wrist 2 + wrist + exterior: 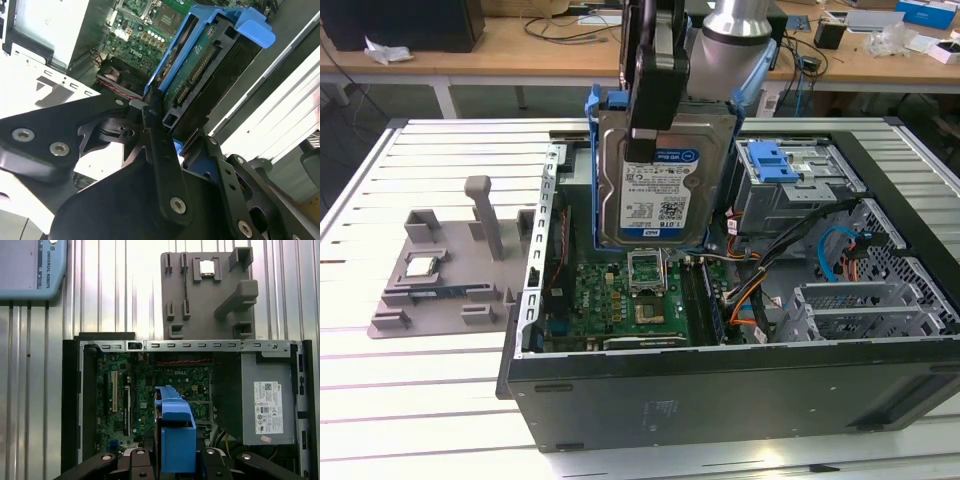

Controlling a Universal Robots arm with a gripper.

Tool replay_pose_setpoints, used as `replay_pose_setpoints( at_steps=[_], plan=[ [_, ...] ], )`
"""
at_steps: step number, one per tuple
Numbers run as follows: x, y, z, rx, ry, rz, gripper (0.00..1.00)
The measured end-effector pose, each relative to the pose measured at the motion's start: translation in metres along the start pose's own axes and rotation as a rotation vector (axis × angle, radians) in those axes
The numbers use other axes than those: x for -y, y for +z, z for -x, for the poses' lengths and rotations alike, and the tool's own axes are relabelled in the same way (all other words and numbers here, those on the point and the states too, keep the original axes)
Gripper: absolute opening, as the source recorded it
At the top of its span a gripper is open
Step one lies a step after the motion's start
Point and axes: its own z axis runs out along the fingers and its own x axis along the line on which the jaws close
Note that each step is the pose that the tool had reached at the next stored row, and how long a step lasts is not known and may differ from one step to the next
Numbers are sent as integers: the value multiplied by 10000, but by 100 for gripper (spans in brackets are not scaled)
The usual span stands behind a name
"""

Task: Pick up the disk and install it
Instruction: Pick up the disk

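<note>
Tool around disk, above case

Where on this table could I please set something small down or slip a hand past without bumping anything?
The ribbed table is bare between the grey fixture and the near edge, on the exterior view's left of the computer case. Inside the case it is crowded: cables, the drive cage, and the gripper holding the disk above the motherboard.

Printed labels stand on the disk I hold, on the power supply, on the board and on the teach pendant.
</note>
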Motion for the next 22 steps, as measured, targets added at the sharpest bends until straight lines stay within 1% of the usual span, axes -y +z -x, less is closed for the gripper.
replay_pose_setpoints(
  at_steps=[6,10,11,17,20,22],
  plan=[
    [10,13,-73,1,-1,0,37],
    [18,23,-134,0,0,0,37],
    [22,28,-163,0,0,0,37],
    [34,42,-257,0,-1,0,37],
    [44,54,-332,1,0,0,37],
    [48,57,-355,1,0,0,37]
  ],
)
